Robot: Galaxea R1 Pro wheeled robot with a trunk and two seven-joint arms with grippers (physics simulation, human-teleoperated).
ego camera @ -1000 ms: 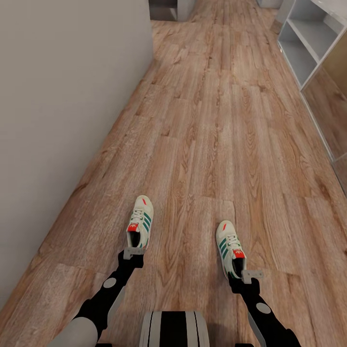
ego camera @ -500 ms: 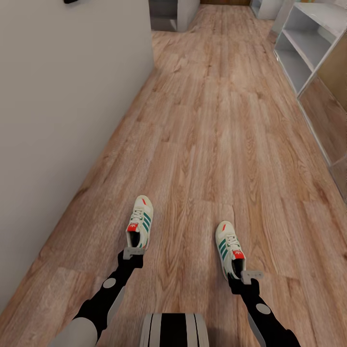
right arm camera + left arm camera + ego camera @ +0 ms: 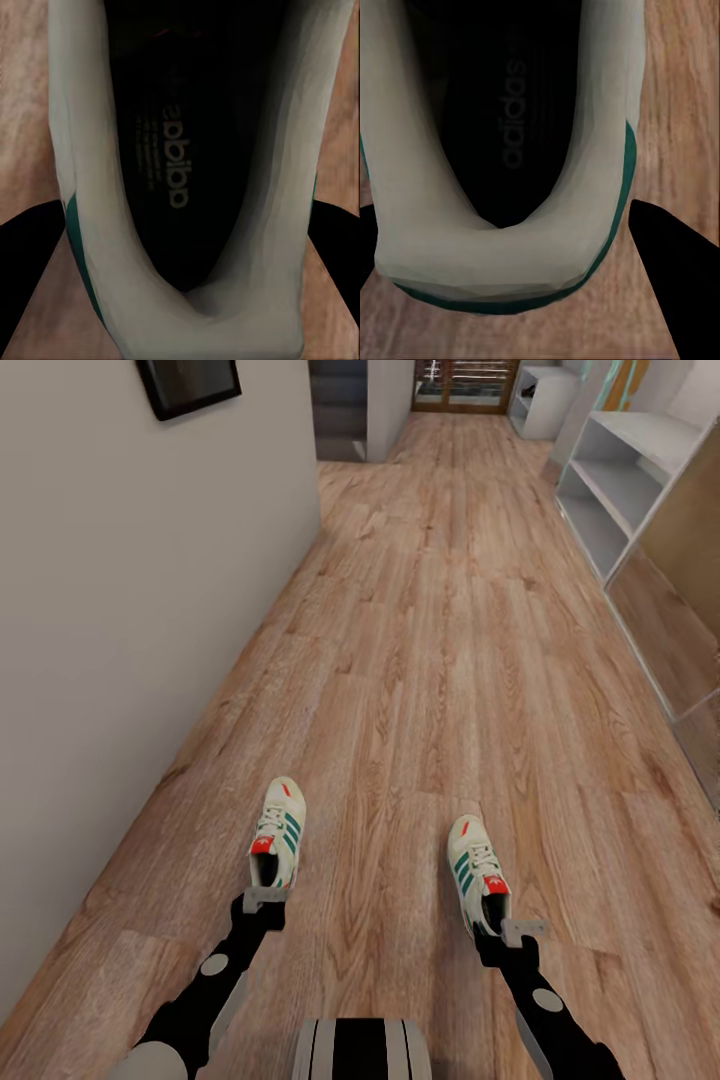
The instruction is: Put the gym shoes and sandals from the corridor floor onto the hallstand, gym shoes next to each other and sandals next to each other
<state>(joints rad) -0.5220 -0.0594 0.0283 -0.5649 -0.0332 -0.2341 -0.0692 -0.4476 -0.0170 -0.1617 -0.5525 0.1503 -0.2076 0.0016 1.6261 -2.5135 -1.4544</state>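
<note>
Head view: left gripper [image 3: 263,901] clamped on the heel of the left gym shoe [image 3: 276,842], toe pointing to 12 o'clock from the fingers. Right gripper [image 3: 511,934] likewise gripping the heel of the right gym shoe [image 3: 474,865], toe toward 11 o'clock. Both shoes over the corridor floor [image 3: 420,660], well apart. Pale grey hallstand [image 3: 620,490] at 1 o'clock along the right wall.

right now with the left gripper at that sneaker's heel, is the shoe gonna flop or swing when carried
Probably a little. The left gripper sits at the heel collar of the left gym shoe, so the long toe end may sag or swing. In the left wrist view the padded collar looks thick and soft, likely to squash in a pinch. The shoe seems light for its size, so a drop looks unlikely.
</note>
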